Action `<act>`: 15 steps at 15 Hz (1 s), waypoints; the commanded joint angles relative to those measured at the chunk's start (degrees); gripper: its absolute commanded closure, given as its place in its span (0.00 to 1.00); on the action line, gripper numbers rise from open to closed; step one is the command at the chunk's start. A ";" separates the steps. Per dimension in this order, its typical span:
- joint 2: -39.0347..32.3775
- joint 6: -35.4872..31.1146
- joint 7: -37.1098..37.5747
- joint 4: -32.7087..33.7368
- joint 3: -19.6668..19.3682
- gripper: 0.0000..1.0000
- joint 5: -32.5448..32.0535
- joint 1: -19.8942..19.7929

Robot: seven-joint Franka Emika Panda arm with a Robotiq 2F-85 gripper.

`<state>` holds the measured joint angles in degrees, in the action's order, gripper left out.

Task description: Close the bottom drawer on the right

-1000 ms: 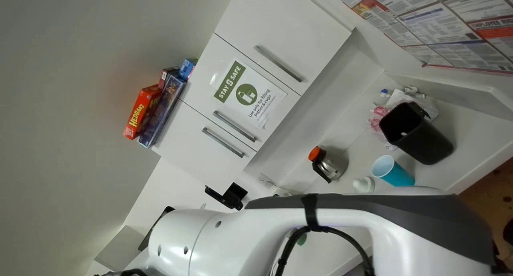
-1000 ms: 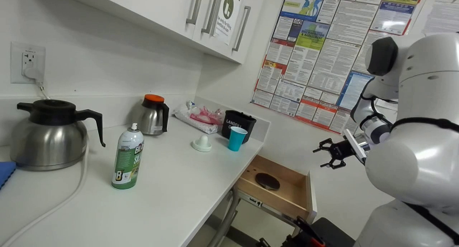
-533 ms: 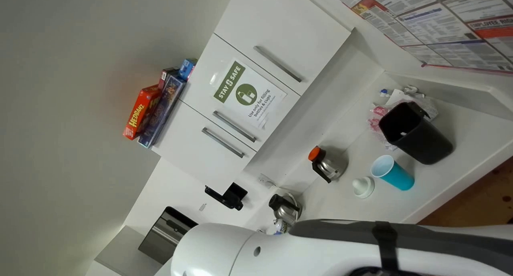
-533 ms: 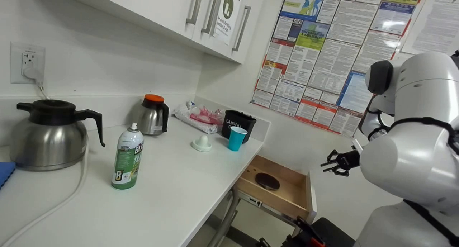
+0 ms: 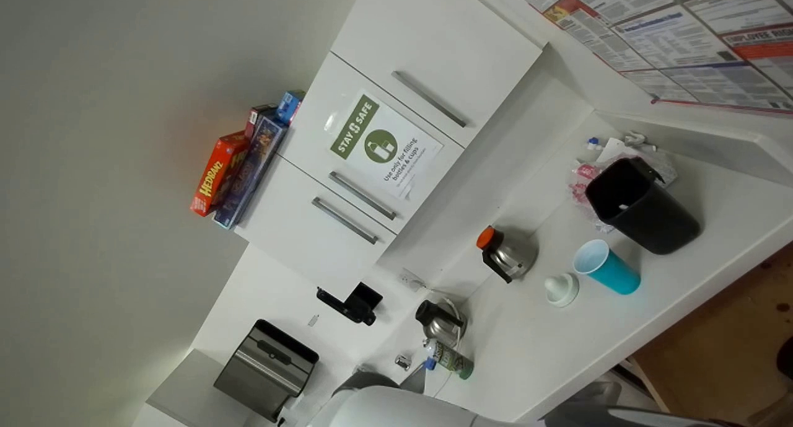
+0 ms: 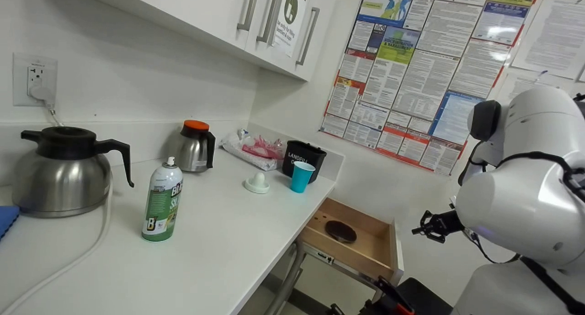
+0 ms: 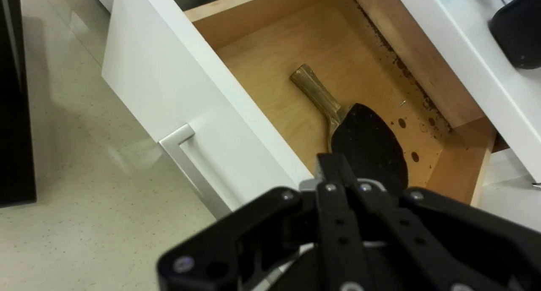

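Jaws have sunk, pressed together on nothing; open drawer (image 7: 274, 92) lies beyond, apart.

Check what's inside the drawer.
A paddle and dark spots show in the drawer. In the wrist view, the gripper covers one front corner; anything beneath the paddle is hidden.

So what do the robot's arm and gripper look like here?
The arm is glossy white with rounded segments and a dark cap on one joint. Black bands wrap it, and a thin black cable hangs beneath. The gripper is black, with angular links, slim straight fingers and silver-coloured screw heads. No lettering is legible on either.
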<state>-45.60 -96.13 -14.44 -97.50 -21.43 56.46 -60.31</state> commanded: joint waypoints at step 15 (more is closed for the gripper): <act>-17.32 1.24 12.91 15.34 8.34 1.00 1.30 -5.20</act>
<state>-61.45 -96.19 -3.06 -84.12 -16.09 56.56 -64.06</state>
